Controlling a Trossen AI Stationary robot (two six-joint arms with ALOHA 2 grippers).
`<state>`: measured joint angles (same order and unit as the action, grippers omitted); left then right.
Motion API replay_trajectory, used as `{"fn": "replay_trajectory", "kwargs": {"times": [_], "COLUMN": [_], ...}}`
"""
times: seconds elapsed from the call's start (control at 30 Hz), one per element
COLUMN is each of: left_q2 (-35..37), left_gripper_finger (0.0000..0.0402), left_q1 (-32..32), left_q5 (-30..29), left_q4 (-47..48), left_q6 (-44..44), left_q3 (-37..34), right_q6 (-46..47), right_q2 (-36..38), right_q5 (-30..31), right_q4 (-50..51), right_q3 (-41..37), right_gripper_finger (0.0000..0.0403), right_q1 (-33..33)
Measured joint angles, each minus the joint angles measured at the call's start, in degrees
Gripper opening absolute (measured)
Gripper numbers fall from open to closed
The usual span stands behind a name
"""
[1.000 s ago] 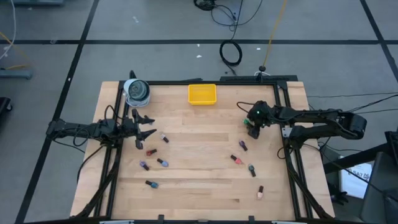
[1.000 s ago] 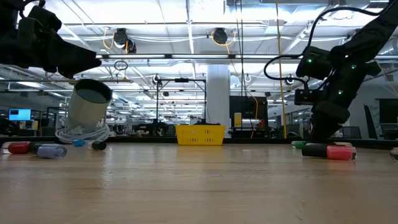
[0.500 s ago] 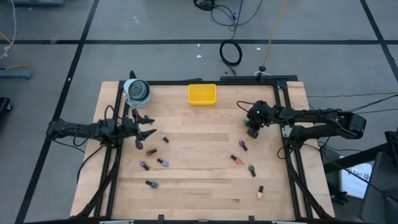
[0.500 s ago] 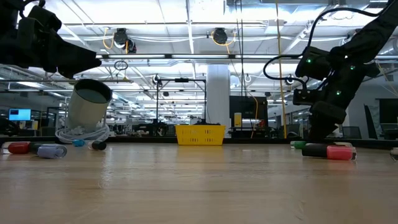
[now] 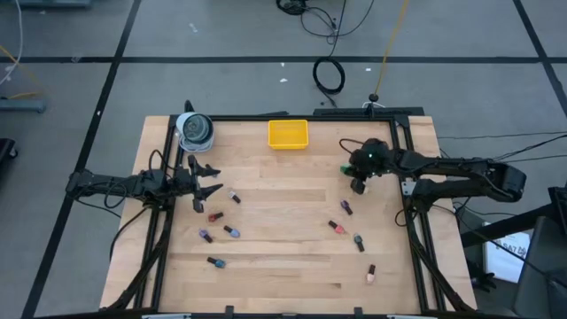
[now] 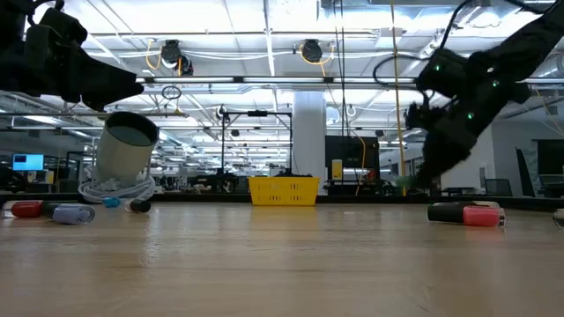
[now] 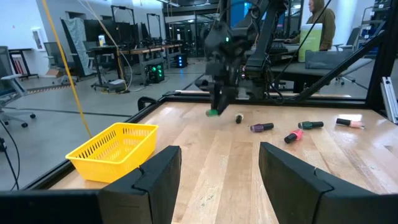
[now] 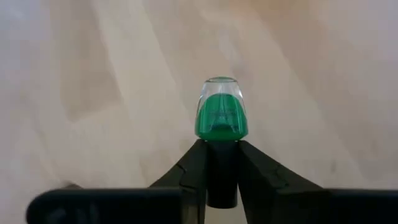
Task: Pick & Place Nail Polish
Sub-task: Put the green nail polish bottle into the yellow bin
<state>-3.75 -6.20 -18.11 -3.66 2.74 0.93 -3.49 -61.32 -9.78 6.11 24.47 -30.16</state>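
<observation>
My right gripper (image 5: pixel 351 170) hangs over the table's far right part, shut on a green nail polish bottle (image 8: pixel 222 115), which also shows in the left wrist view (image 7: pixel 213 112). Several more nail polish bottles (image 5: pixel 213 216) lie on their sides: one group near my left gripper, another at the right (image 5: pixel 337 228). My left gripper (image 5: pixel 208 180) hovers open at the table's left with nothing between its fingers (image 7: pixel 158 180). My right gripper pinches the green bottle's dark cap (image 8: pixel 222 163) between its two fingers. The green body sticks out past the fingertips. The fingers come from above, slanting down toward the table's left side. The bottle hangs below them, clear of the table.
A yellow tray (image 5: pixel 288 134) stands at the far edge's middle, and a grey-white cup-like container (image 5: pixel 195 130) at the far left corner. A small dark thing (image 5: pixel 358 186) lies on the wood under my right arm. A pale pink bottle (image 5: pixel 371 274) lies near the right front.
My right gripper has shut on the green bottle, which lay on the table, and has risen with it. The bottle is now lifted clear. The arm has swung slightly toward the far edge.
</observation>
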Motion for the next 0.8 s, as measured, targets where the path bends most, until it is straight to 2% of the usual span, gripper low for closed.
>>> {"fn": "replay_trajectory", "kwargs": {"times": [0.33, 0.8], "left_q2": [0.0, 0.0], "left_gripper_finger": [0.0214, 0.0214], "left_q1": [0.0, 0.0], "left_q5": [0.0, 0.0], "left_q4": [0.0, 0.0], "left_q6": [0.0, 0.0], "left_q3": [0.0, 0.0], "right_q6": [-6.5, -8.3], "right_q2": [10.0, 11.2], "right_q5": [-5.6, -6.4], "right_q4": [-6.4, -17.2], "right_q3": [0.1, 0.1], "right_gripper_finger": [0.0051, 0.0051], "right_q1": [4.5, 13.2]}}
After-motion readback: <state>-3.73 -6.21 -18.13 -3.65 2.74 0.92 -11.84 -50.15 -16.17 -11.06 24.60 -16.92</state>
